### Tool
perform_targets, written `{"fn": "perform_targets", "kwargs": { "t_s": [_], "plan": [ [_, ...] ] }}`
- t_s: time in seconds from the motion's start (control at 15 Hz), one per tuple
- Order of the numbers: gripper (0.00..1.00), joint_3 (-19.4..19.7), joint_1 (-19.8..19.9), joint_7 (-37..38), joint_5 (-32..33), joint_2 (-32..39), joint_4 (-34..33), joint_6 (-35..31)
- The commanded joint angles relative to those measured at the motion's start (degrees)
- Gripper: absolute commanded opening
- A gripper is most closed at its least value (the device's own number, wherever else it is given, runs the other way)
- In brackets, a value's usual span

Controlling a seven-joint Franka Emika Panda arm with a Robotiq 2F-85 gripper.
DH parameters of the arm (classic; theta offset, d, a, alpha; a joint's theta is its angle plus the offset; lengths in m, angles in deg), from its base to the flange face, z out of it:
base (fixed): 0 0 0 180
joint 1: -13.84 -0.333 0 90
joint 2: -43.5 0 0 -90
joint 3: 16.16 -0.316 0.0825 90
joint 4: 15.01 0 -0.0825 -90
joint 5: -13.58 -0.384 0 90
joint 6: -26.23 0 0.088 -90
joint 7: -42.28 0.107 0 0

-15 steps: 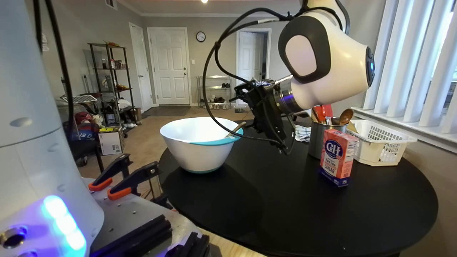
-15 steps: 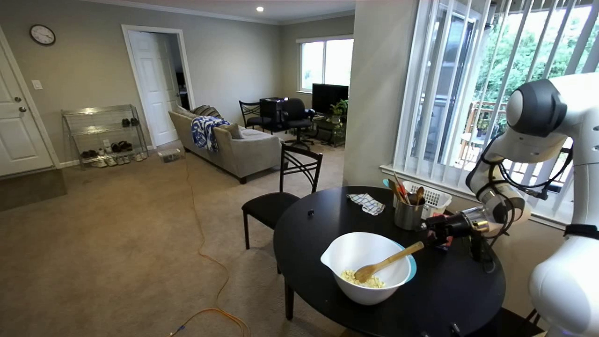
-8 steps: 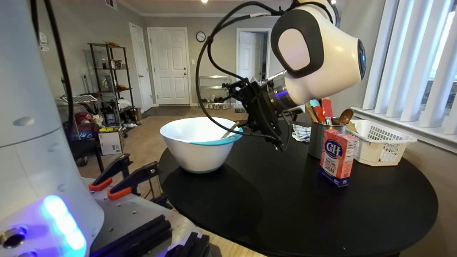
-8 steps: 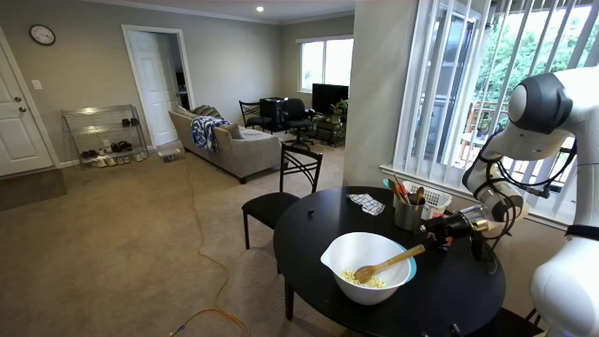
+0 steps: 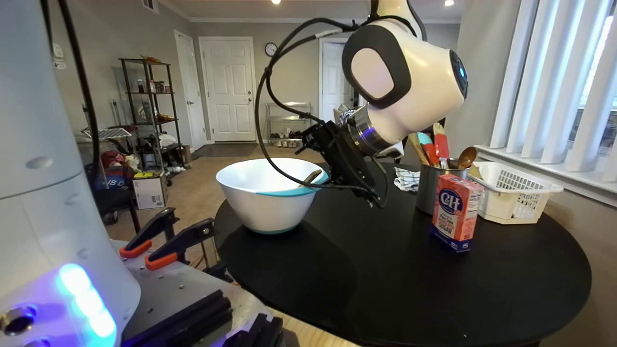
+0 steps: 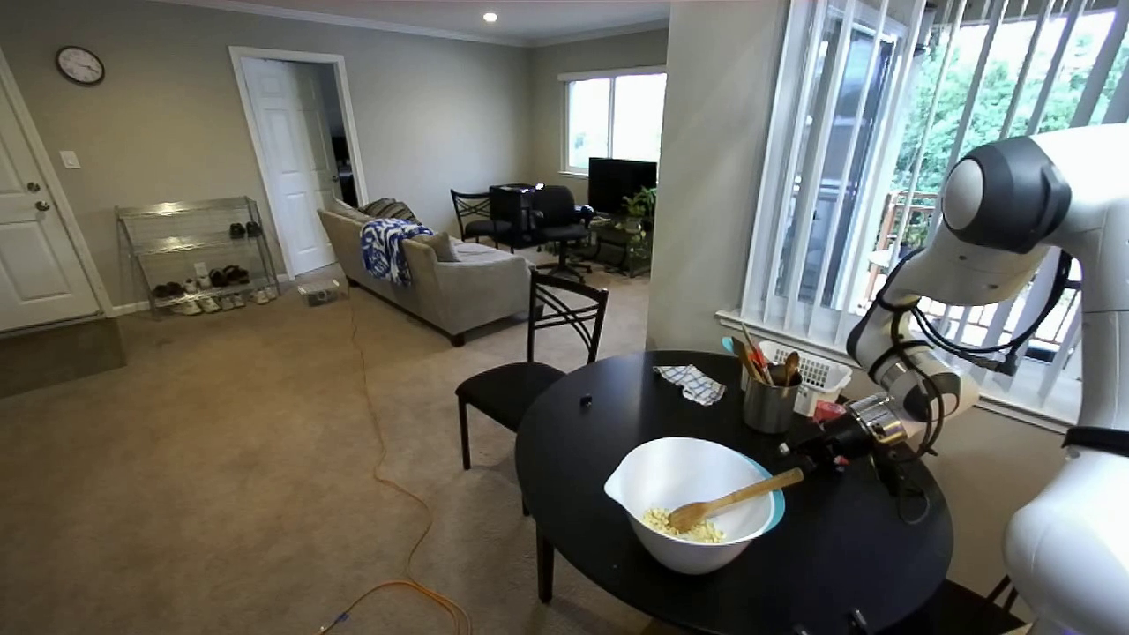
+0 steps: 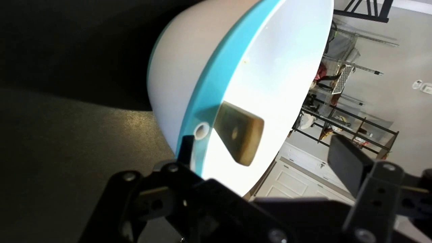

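Note:
A white bowl [image 5: 267, 212] with a turquoise rim stands on the black table, seen in both exterior views. Inside it, in an exterior view, a wooden spoon [image 6: 741, 494] rests on pale crumbly bits [image 6: 660, 522], its handle leaning over the rim. My gripper [image 7: 266, 155] is open beside that rim, its fingers wide apart. Between them in the wrist view, the end of the spoon handle [image 7: 236, 135] points toward the camera, with a gap on either side. The left finger overlaps the turquoise rim in that view; whether it touches I cannot tell.
A pink sugar box [image 5: 455, 212] stands on the table [image 5: 385, 289] near a metal utensil holder [image 5: 429, 188] and a white basket [image 5: 511, 193]. A checked cloth [image 6: 692, 384] lies farther back. Black clamps [image 5: 178, 241] sit by the robot's base.
The arm and its gripper have moved toward the bowl and tilted downward more. The end of the spoon handle has shifted slightly and sits a little lower. The bowl has stayed in place.

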Motion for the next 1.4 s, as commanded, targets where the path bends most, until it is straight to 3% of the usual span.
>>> {"fn": "perform_targets", "kwargs": {
  "t_s": [0.0,0.67,1.33],
  "plan": [
    [1.0,0.0,-0.4,0.5,-0.4,-1.4,1.7,-3.8],
    [1.0,1.9,1.8,4.9,-3.1,-4.5,6.7,-4.1],
    [1.0,1.2,-0.7,5.9,-7.5,-9.3,12.0,-5.2]
  ]
}}
